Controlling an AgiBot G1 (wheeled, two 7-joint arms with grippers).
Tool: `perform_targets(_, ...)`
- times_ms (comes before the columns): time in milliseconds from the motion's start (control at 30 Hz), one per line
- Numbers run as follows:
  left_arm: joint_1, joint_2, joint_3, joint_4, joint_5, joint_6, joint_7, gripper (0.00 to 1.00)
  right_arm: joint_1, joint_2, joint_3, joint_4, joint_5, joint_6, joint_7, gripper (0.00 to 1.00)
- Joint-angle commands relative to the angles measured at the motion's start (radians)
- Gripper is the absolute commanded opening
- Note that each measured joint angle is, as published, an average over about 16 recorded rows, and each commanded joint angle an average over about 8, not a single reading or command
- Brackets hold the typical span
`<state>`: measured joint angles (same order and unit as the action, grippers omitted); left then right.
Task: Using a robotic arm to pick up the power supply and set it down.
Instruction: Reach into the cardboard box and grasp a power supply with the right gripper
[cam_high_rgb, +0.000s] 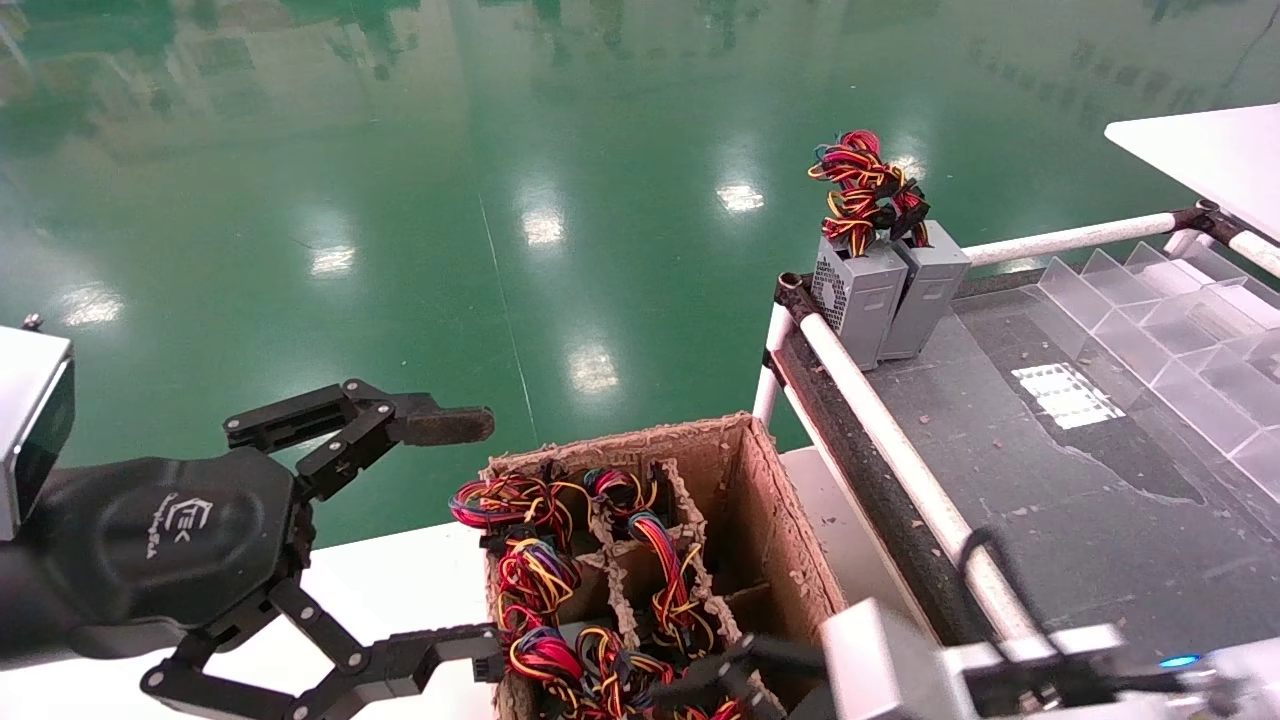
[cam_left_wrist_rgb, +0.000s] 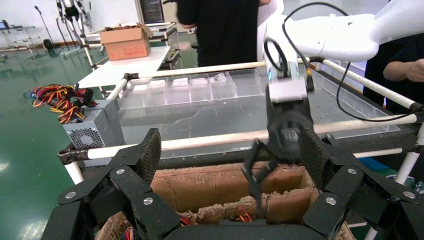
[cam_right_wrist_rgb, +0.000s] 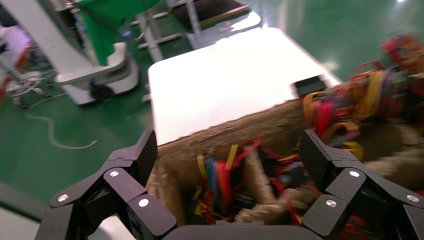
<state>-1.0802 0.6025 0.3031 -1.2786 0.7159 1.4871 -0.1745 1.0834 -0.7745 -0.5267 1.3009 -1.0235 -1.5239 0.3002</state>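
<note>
Right pincer (cam_left_wrist_rgb: 260, 182): I see it released, fingers spread, tips down in the box (cam_high_rgb: 780, 500) over wired supplies (cam_right_wrist_rgb: 220, 182).
Left pincer (cam_high_rgb: 470, 530): released, idle beside box.
Counter (cam_high_rgb: 1080, 500): two supplies (cam_high_rgb: 885, 290) upright at far corner.

A white table (cam_high_rgb: 400, 590) at the near left carries an open cardboard box (cam_high_rgb: 775, 510) — some of its cells full of wire bundles. To the right, a dark bench (cam_high_rgb: 1080, 500) carries two grey boxes (cam_high_rgb: 890, 290) at its far-left corner — and clear dividers (cam_high_rgb: 1180, 330).
</note>
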Motion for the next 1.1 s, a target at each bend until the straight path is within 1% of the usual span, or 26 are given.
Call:
perform_targets(33,0.000,0.000,0.000,0.000,0.000,0.000,0.000,1.00,0.000,-0.023,-0.019,-0.003,-0.014,-0.006,0.004,1.00)
perform_targets(233,0.000,0.000,0.000,0.000,0.000,0.000,0.000,1.00,0.005,-0.073,-0.071,-0.011,-0.063,-0.017,0.008,1.00)
perform_targets(267,0.000,0.000,0.000,0.000,0.000,0.000,0.000,1.00,0.005,-0.079,-0.078,-0.013,-0.070,-0.017,0.007,0.91)
perform_targets(500,0.000,0.000,0.001,0.000,0.000,0.000,0.000,1.00,0.000,-0.113,-0.113,-0.065,-0.109,-0.016,-0.025,0.04)
perform_targets(533,0.000,0.000,0.001,0.000,-0.001,0.000,0.000,1.00,0.001,-0.118,-0.116,-0.077,-0.114,-0.015,-0.031,0.00)
perform_targets(833,0.000,0.000,0.001,0.000,-0.001,0.000,0.001,1.00,0.009,-0.157,-0.132,-0.189,-0.125,-0.014,-0.075,0.00)
perform_targets(1100,0.000,-0.001,0.002,0.000,-0.001,-0.001,0.001,1.00,0.016,-0.168,-0.141,-0.243,-0.116,-0.027,-0.102,0.00)
